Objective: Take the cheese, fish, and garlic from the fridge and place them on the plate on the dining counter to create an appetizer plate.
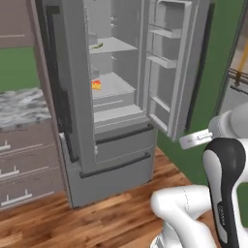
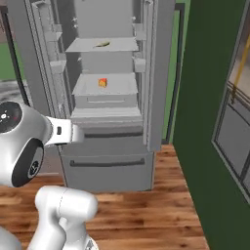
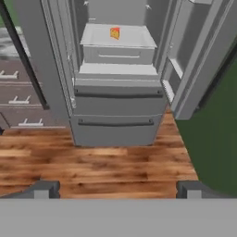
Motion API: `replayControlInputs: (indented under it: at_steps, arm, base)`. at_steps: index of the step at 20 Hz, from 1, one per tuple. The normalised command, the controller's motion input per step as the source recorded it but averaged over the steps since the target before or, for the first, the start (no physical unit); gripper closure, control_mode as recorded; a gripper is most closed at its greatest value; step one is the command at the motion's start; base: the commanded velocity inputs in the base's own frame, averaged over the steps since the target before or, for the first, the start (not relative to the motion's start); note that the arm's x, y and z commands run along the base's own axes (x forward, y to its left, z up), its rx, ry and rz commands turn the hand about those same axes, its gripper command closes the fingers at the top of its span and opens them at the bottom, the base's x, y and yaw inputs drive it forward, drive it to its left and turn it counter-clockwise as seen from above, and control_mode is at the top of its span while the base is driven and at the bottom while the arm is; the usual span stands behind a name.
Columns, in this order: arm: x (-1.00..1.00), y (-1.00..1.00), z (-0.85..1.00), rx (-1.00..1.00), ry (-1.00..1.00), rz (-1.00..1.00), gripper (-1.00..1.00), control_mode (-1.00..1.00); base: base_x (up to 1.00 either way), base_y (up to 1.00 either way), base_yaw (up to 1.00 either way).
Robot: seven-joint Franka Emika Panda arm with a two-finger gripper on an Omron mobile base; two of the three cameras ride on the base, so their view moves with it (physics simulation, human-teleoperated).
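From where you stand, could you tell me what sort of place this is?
Most likely a home kitchen: an open fridge with cheese on a shelf, a marble counter over drawers, and a wood floor.

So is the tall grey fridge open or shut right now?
Open: both upper doors of the tall grey fridge are swung wide, exposing shelves and the yellow-orange cheese wedge.

Fridge shelves, cheese lower, fish upper
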Motion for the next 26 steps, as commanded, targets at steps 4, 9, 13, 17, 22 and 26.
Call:
replayControlInputs:
  at_steps: [4,9,13,17,22,26]
  arm:
    - [0.00,0.00,0.00,0.00,0.00,0.00,-1.00,1.00]
    - [0.00,0.00,0.00,0.00,0.00,0.00,-1.00,1.00]
    - [0.00,0.00,0.00,0.00,0.00,0.00,-1.00,1.00]
    - [0.00,0.00,0.00,0.00,0.00,0.00,-1.00,1.00]
    - [0.00,0.00,0.00,0.00,0.00,0.00,-1.00,1.00]
    - [0.00,0.00,0.00,0.00,0.00,0.00,-1.00,1.00]
  base:
    - [0.35,-0.53,0.37]
    - [0.65,-0.04,0.18]
    - [0.71,0.00,0.11]
    - [0.69,-0.02,0.08]
    - [0.71,-0.08,0.08]
    - [0.39,-0.45,0.09]
